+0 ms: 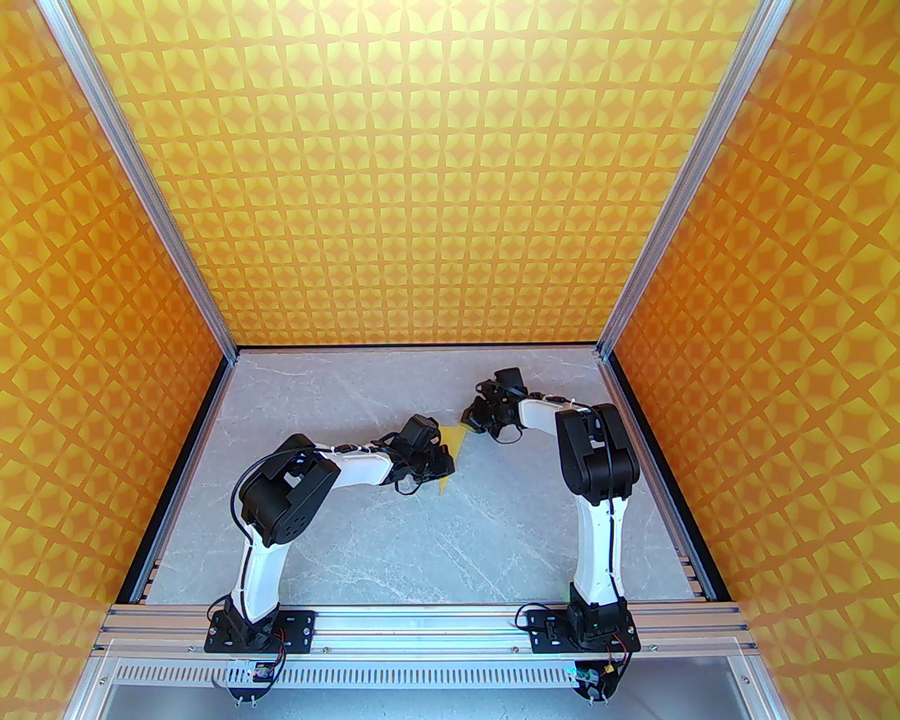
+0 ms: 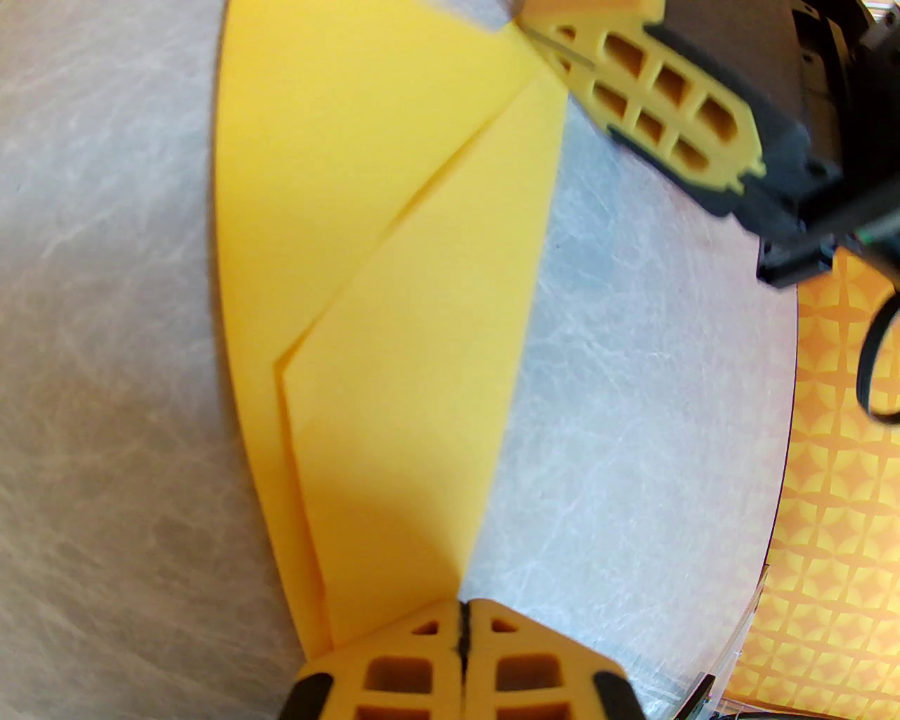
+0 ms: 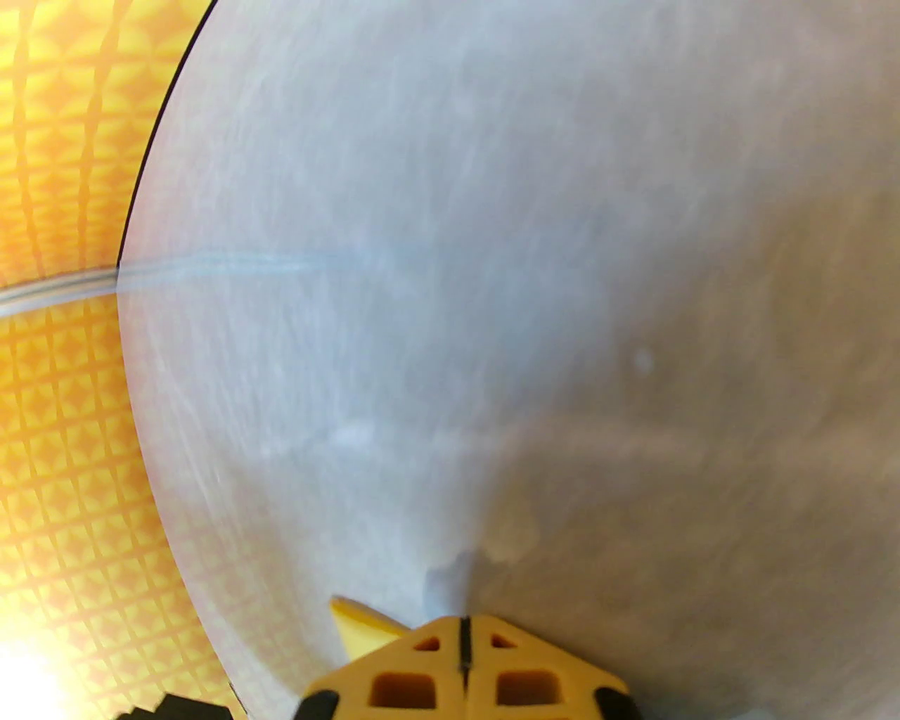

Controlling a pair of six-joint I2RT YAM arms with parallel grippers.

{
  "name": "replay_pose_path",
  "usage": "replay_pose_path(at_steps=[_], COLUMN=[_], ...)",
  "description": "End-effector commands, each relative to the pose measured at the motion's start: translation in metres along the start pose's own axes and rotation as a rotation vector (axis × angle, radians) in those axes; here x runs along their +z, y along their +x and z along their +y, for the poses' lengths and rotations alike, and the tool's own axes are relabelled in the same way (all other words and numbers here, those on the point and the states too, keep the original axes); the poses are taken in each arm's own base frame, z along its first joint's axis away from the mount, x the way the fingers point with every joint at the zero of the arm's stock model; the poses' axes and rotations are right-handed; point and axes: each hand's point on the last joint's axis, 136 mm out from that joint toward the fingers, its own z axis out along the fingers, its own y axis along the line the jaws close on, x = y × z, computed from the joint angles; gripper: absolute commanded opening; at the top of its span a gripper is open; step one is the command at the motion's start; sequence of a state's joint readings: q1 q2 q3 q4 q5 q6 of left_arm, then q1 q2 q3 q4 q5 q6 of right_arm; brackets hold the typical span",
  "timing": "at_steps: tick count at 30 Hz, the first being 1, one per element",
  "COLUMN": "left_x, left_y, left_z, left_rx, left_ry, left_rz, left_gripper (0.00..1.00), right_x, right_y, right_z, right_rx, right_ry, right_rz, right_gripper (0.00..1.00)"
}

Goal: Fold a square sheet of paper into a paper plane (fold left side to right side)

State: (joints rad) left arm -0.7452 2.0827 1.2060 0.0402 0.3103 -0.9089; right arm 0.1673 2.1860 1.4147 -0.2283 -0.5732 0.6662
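- Left gripper (image 2: 463, 619) and right gripper (image 2: 540, 36) each sit at one end of the paper (image 2: 394, 281), and that tells me the step. The fold looks already laid over, and the work now seems to be holding it flat or creasing it.
- The paper lies about mid-table between the two arms. It is a long, narrow yellow shape with an upper layer whose slanted edge runs down its length, and a strip of the lower layer shows along the left.
- As I read it, the next move calls for pressing along the long folded edge while one end stays pinned. The layers already sit a little out of line, so any drag sideways could skew them further.
- The left gripper's jaws are fully closed, with the tips at the paper's narrow near end. I cannot tell whether that tip is nipped between them or only pressed under them.
- The right gripper's jaws are closed as well, and its tip touches the far corner. From its own wrist, a sliver of paper pokes out just beside one finger.
- Around the paper is bare grey marbled table (image 2: 668, 422).
- Beyond the table stand the patterned orange walls (image 1: 450, 176).
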Motion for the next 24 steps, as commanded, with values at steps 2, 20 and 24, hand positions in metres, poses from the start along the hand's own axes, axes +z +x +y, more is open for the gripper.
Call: replay_pose_path(at_steps=[2, 20, 24], left_x=[0.011, 0.01, 0.01], left_y=[0.076, 0.061, 0.06], left_z=[0.093, 0.072, 0.071], left_rx=[-0.085, -0.064, -0.06], left_ry=[-0.286, -0.242, -0.239], left_rz=[0.226, 0.193, 0.191], left_gripper=[0.0, 0.0, 0.0], right_x=[0.0, -0.022, -0.003], right_y=[-0.021, 0.055, 0.069], right_z=[-0.03, 0.029, 0.011], right_rx=[0.0, -0.111, -0.067], right_ry=[0.088, -0.023, -0.024], right_rz=[-0.062, 0.008, 0.062], right_gripper=[0.03, 0.01, 0.01])
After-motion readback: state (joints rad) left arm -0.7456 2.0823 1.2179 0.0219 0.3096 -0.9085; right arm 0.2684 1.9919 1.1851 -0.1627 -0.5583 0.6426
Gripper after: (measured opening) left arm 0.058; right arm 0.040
